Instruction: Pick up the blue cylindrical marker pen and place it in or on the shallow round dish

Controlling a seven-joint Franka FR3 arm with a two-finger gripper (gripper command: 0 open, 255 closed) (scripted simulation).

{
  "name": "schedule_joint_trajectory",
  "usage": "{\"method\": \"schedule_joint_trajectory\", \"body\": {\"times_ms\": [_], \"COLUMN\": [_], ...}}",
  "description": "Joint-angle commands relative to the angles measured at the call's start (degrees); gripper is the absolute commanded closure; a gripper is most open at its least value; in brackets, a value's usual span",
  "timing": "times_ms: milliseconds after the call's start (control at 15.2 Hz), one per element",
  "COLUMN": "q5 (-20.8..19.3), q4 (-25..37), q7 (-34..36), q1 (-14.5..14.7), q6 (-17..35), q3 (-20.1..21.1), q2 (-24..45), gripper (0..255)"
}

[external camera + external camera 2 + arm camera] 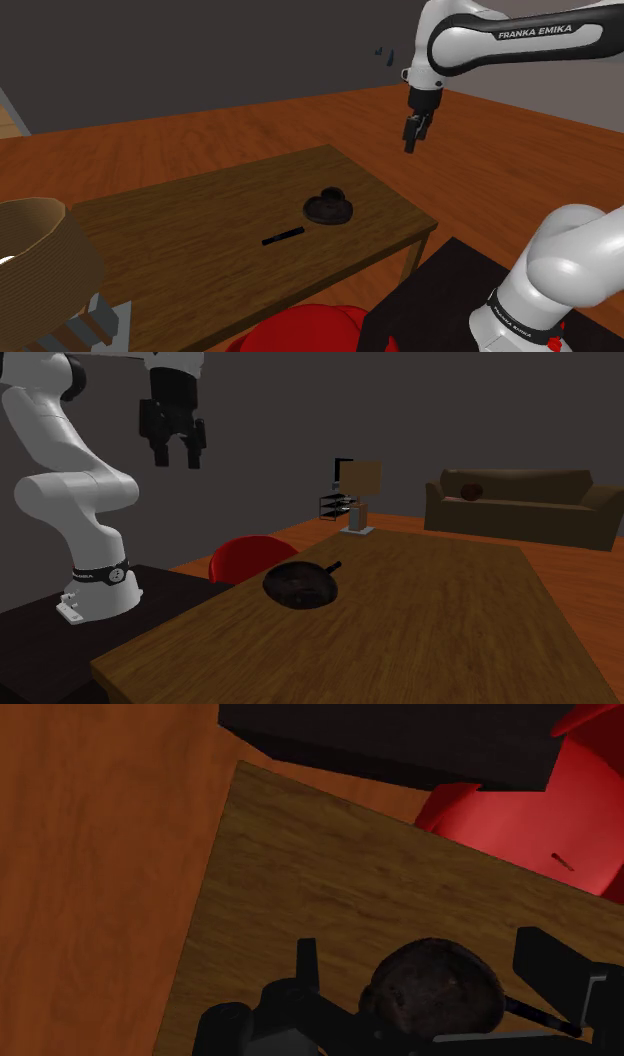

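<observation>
Dark, near black rather than blue, the pen (283, 236) lies flat on the wooden table (190, 265), one end just beside the dish (329, 208); whether the two touch cannot be told. The gripper (177, 460) hangs high above the table's edge, well apart from both, its fingers spread and holding nothing. The step in hand looks to be the approach, with all of the task left to do. To do it well, the arm would need to come down over the pen's middle, not the end by the dish, with the fingers turned across the pen's length so they close on its thin sides. A thin round thing lying flat may roll or slip if caught off-centre, and a finger that comes down too near the dish could knock it. The dish is dark, shallow and round, and nothing is seen in it, so the pen may be laid anywhere inside its rim.
</observation>
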Motion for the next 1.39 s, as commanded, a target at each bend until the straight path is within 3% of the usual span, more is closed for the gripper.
{"method": "schedule_joint_trajectory", "body": {"times_ms": [0,660,1320], "q5": [0.4,2.8,4.7], "q4": [0.8,6.2,15.2], "q7": [-2.3,-13.2,-23.3], "q1": [1.3,6.7,10.9], "q6": [2.8,14.6,22.1], "q3": [-0.1,0.8,4.2], "q2": [3.6,21.3,38.4], "gripper": [0,0,0]}}
